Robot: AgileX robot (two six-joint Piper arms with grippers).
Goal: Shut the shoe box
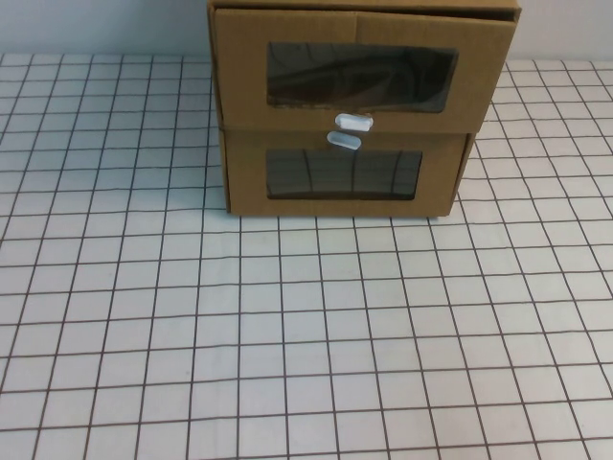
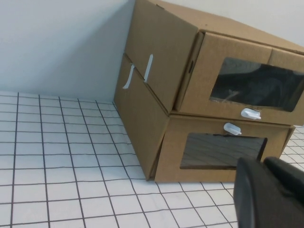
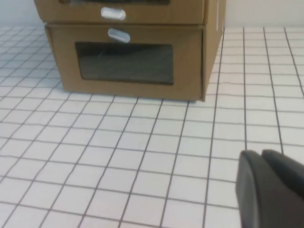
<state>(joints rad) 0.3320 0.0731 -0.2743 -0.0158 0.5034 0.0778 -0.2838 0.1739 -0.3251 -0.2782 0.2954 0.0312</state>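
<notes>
The shoe box (image 1: 359,81) is the upper of two stacked brown cardboard drawers at the far middle of the table. It has a wide clear window and a white pull tab (image 1: 353,122) on its bottom edge. In the left wrist view the shoe box (image 2: 237,71) sticks out a little from its sleeve. Only its bottom edge (image 3: 142,12) shows in the right wrist view. My left gripper (image 2: 263,161) is shut and empty, short of the boxes. My right gripper (image 3: 260,154) is shut and empty, over the table well in front of them. Neither gripper shows in the high view.
The lower drawer (image 1: 343,177) has a smaller window and a white tab (image 1: 342,140) on its top edge, and its front is flush. The table (image 1: 287,335) carries a white cloth with a black grid. A pale wall (image 2: 61,42) stands behind the boxes.
</notes>
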